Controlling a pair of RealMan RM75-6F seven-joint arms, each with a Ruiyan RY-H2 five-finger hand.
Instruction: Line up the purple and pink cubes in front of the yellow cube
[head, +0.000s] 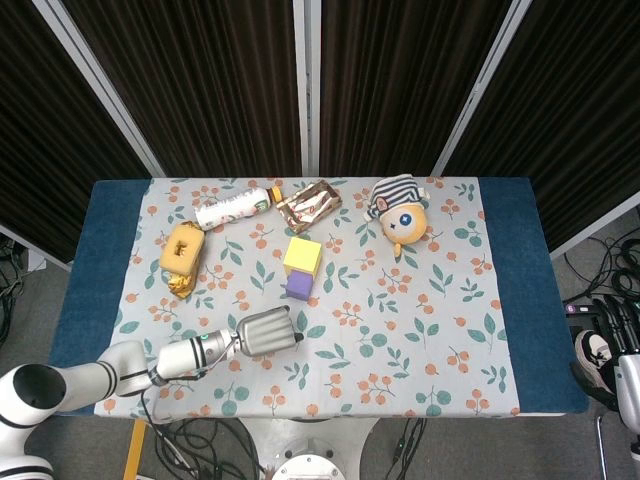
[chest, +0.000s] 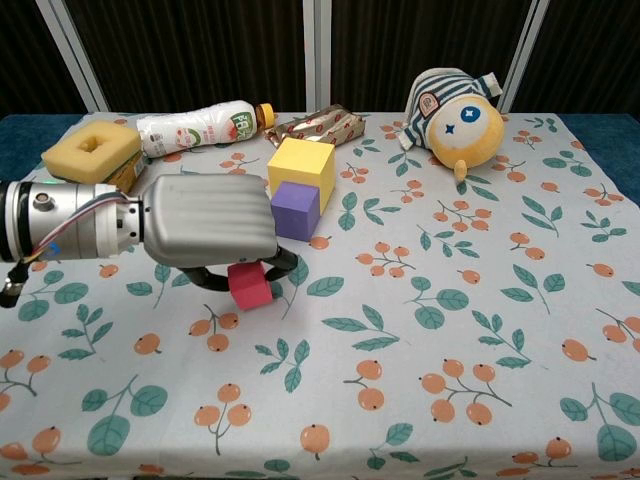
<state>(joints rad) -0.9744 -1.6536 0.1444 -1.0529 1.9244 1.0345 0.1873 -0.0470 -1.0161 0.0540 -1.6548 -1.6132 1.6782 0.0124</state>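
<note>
The yellow cube (chest: 301, 166) (head: 302, 255) stands mid-table, and the purple cube (chest: 295, 211) (head: 297, 286) touches its front face. My left hand (chest: 210, 232) (head: 267, 331) hovers palm-down just in front and left of the purple cube. It grips the pink cube (chest: 250, 287) between its dark fingertips, tilted and slightly off the cloth. In the head view the hand hides the pink cube. My right hand (head: 612, 318) hangs off the table's right side, holding nothing, its fingers straight.
A yellow sponge (chest: 90, 152) on a gold packet sits at the left. A white bottle (chest: 200, 127) and a snack wrapper (chest: 315, 125) lie behind the cubes. A striped plush toy (chest: 456, 122) rests at the back right. A floral cloth (chest: 450, 330) covers the table.
</note>
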